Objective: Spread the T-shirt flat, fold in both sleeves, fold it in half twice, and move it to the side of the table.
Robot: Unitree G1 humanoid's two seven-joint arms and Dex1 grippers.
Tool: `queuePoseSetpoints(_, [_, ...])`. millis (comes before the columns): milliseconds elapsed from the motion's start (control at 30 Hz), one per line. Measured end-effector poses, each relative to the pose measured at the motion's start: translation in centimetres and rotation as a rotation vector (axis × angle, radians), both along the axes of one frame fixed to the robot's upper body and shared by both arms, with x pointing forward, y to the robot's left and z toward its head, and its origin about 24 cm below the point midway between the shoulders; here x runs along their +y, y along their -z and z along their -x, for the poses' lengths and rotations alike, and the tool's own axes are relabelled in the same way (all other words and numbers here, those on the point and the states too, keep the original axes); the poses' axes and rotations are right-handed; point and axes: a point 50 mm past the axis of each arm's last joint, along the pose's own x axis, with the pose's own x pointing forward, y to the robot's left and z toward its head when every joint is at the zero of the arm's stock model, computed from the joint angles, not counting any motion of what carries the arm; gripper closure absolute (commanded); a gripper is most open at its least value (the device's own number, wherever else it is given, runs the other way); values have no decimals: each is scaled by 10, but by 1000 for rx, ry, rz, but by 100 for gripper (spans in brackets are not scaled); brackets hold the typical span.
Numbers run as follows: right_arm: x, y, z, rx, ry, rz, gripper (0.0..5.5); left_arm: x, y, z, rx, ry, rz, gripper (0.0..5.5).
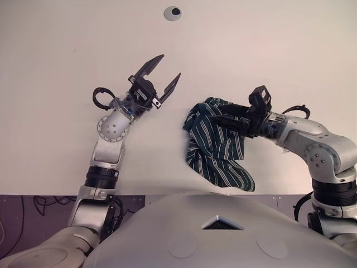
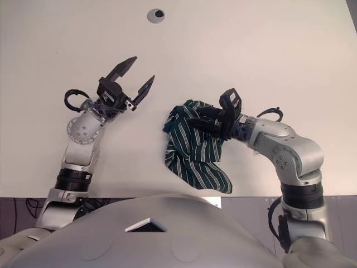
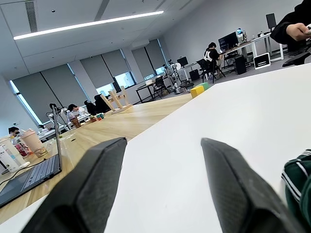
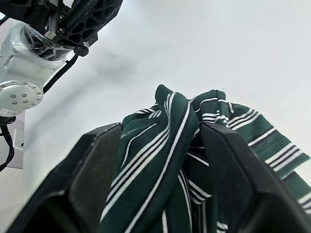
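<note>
Right gripper [image 1: 223, 121] is spread open around the crumpled T-shirt [image 1: 215, 151] on the table [image 1: 251, 44]. Left gripper [image 1: 170, 65] gapes open nearby.

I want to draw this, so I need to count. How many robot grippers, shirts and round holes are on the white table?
Grippers: 2, the left gripper and the right gripper
Shirt: 1
Hole: 1
Total: 4

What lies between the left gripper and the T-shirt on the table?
Nothing but bare white table lies between the left gripper and the T-shirt; the left eye view shows this stretch.
</note>
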Motion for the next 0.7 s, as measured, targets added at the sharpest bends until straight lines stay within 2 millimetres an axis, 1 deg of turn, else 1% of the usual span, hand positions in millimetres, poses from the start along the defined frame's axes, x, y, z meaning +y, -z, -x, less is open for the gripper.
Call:
queuePoseSetpoints(133, [0,1,0,2,-2,10,257,-1,-1,0,-5,3,2,271])
queuePoseSetpoints(333, [1,4,1,13,-8,20,351,-1,-1,2,2,2,2,267])
queuePoseSetpoints(367, [1,6,1,18,-6,27,381,-1,-1,2,3,2,2,267])
queuePoseSetpoints(433, [-1,9,1,25,10,45,421,-1,-1,3,6,1,3,267])
queuePoseSetpoints(500, [-1,10,1,27,16,51,450,-1,0,3,12,0,3,267])
queuePoseSetpoints(667, [-2,12,2,35,18,53,545,-1,1,5,17,2,3,267])
queuePoseSetpoints(700, [-2,12,2,35,18,52,548,-1,1,5,18,3,3,267])
